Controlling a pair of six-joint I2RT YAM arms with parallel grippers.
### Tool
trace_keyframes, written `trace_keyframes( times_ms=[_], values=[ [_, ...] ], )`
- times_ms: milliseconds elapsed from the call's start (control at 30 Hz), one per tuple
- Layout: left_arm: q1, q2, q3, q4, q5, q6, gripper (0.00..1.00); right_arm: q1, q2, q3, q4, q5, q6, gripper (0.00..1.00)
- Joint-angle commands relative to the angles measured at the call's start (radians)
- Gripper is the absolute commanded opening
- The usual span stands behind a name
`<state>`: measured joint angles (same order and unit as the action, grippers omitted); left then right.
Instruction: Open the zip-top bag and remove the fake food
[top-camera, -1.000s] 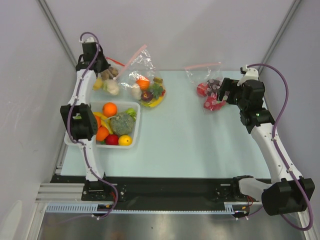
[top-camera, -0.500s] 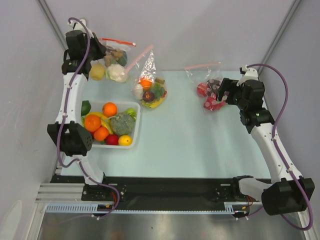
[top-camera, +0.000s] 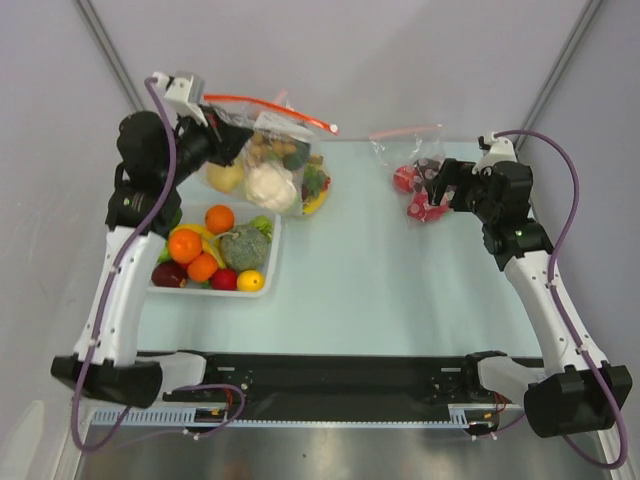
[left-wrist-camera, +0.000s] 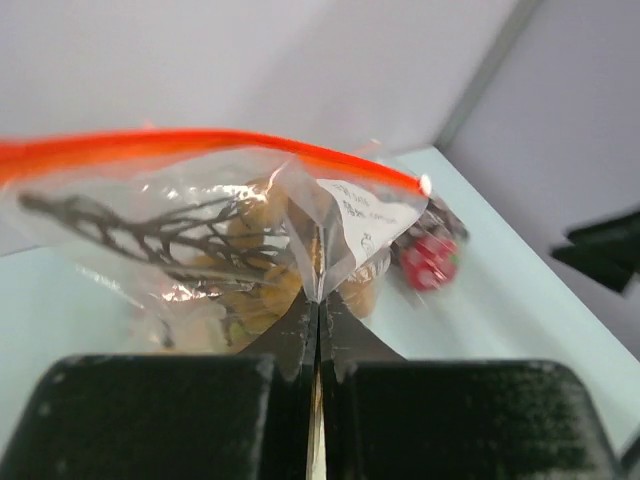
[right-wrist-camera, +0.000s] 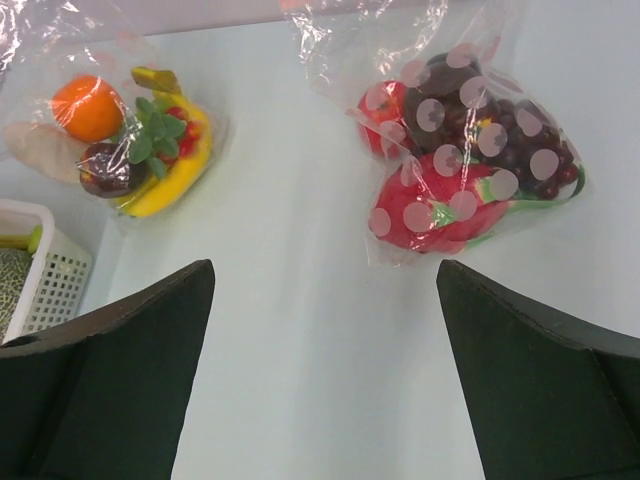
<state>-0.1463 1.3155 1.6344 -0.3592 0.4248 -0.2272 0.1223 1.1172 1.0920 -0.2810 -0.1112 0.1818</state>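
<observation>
Left wrist view alone shows the pinch: left gripper (left-wrist-camera: 318, 305) pressed together on a fold of the zip-top bag (left-wrist-camera: 200, 235), just beside the white label (left-wrist-camera: 365, 215). Top external adds placement: bag in upper left of frame, beyond the white bin (top-camera: 276, 248), red zip rim (top-camera: 265, 105) uppermost, long axis left to right, dipping at right end, fake food (top-camera: 268, 183) bulging below. Right wrist view: right gripper (right-wrist-camera: 322, 290) spread wide, gripping nothing, over table (right-wrist-camera: 300, 200) near dotted bag (right-wrist-camera: 460, 160).
</observation>
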Motion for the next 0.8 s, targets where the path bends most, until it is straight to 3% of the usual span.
trace_keyframes(
  times_ms=[0,167,300,467,700,767],
  values=[
    [-0.065,-0.140,-0.125,0.085,0.097,-0.006,0.00,-0.003,-0.036,0.000,0.011,-0.051,0.015,1.00],
    [-0.215,-0.246,-0.293,0.120,0.117,-0.052,0.00,-0.004,-0.065,-0.040,0.031,-0.125,0.044,1.00],
    [-0.366,-0.239,-0.405,0.208,0.039,-0.058,0.00,-0.004,-0.103,-0.089,0.040,-0.148,0.056,1.00],
    [-0.518,-0.150,-0.551,0.307,-0.165,-0.076,0.00,-0.004,-0.160,-0.150,0.039,-0.099,0.073,1.00],
    [-0.591,0.051,-0.671,0.434,-0.372,-0.259,0.00,-0.004,-0.160,-0.205,-0.012,-0.064,0.079,1.00],
    [-0.633,0.083,-0.683,0.443,-0.488,-0.285,0.00,-0.004,-0.157,-0.218,-0.021,-0.071,0.090,1.00]
  ],
)
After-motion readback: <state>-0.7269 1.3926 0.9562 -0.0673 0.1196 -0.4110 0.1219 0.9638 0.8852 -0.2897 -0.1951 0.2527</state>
